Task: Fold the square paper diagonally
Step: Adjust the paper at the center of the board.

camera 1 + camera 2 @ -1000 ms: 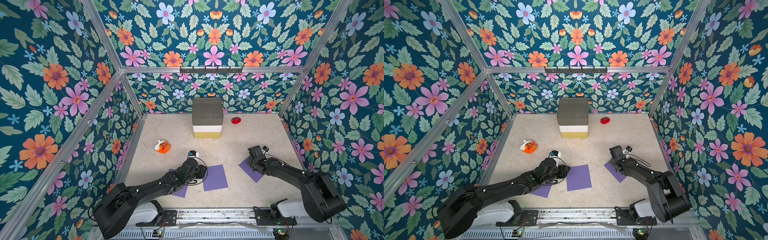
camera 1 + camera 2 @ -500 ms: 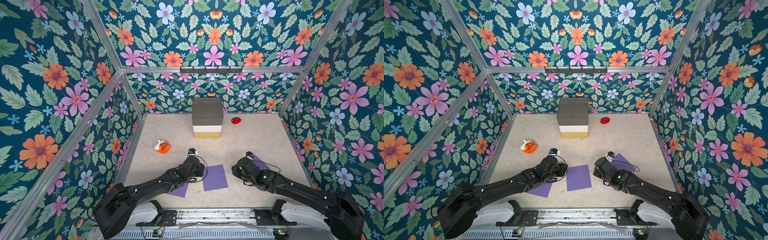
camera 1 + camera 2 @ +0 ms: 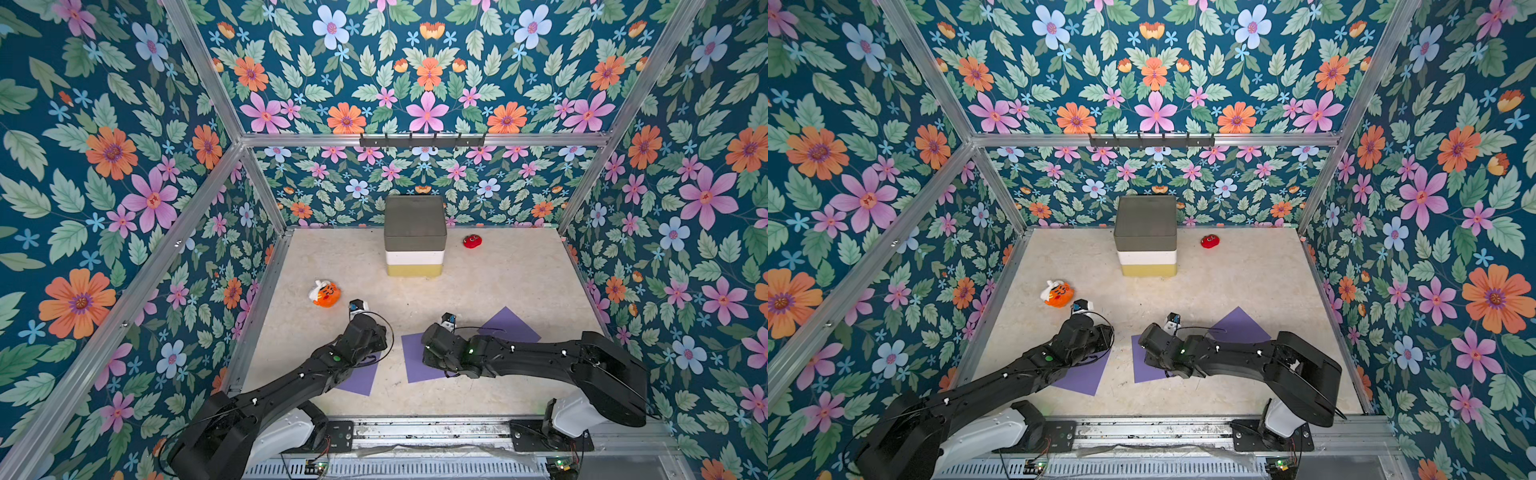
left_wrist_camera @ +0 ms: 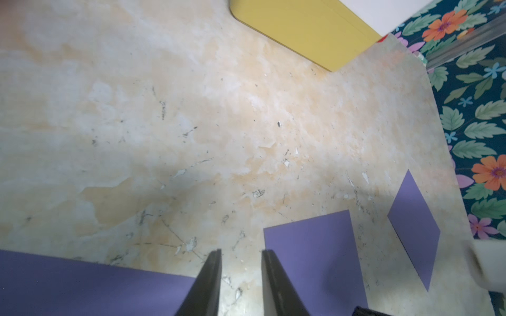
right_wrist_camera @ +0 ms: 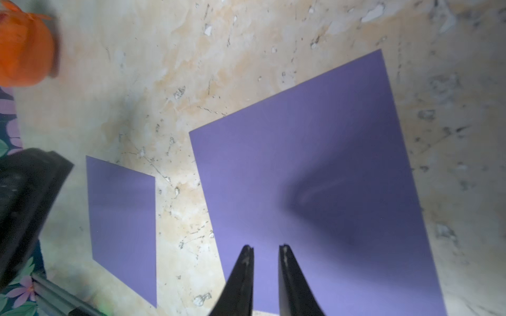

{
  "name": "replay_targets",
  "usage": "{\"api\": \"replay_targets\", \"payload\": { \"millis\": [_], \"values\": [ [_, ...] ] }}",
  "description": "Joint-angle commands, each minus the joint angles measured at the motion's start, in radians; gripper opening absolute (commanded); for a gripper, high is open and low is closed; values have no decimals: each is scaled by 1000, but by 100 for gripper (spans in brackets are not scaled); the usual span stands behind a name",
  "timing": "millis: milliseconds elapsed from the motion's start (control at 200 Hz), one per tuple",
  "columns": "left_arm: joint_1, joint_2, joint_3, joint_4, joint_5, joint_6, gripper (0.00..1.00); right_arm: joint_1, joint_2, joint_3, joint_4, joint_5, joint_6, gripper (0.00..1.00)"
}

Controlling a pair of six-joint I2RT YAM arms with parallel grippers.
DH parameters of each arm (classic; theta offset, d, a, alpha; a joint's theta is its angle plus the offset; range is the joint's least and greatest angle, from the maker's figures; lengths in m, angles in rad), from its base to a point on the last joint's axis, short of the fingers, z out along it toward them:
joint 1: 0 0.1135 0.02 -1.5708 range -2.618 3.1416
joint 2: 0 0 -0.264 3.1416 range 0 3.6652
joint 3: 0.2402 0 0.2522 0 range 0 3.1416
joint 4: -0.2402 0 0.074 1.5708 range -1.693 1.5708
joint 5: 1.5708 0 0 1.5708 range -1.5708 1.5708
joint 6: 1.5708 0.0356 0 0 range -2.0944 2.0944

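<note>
Three purple square papers lie flat on the marbled floor in both top views: a left paper [image 3: 361, 380], a middle paper [image 3: 413, 357] and a right paper [image 3: 509, 326]. My left gripper [image 4: 242, 251] is open and empty. It hangs over bare floor between the left paper [image 4: 82, 284] and the middle paper [image 4: 309, 246]. My right gripper [image 5: 266, 247] is open by a narrow gap with nothing between its fingers. It hovers low over the near part of the middle paper [image 5: 301, 164]. In the top views the arms hide part of the left and middle papers [image 3: 1144, 365].
A grey, white and yellow stacked box [image 3: 414, 237] stands at the back centre. A small red toy [image 3: 472, 241] lies to its right. An orange toy [image 3: 325, 294] sits just beyond the left wrist. Floral walls close three sides.
My right arm has swung left from the right paper to over the middle paper, and its jaws have narrowed. My left gripper has drawn back slightly to the left.
</note>
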Motion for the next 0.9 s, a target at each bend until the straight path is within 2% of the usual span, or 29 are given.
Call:
{"api": "replay_targets", "payload": {
  "millis": [0, 185, 320, 500, 730, 895],
  "values": [
    [16, -18, -13, 31, 53, -8, 32, 3, 23, 12, -21, -23, -22, 21],
    [17, -10, -26, 49, 76, -12, 31, 3, 46, 6, -73, -26, -24, 18],
    [16, 20, -33, 102, 146, -7, 31, 3, 49, 3, -129, 7, -39, 18],
    [15, 36, -33, 115, 154, 1, 30, -18, 99, 26, -185, 41, -139, 19],
    [16, 29, -23, 83, 128, 34, 31, -107, 110, 25, -185, 18, -379, 20],
    [22, 23, -12, 63, 109, 59, 32, -136, 135, 111, -244, -3, -608, 23]
  ]
}}
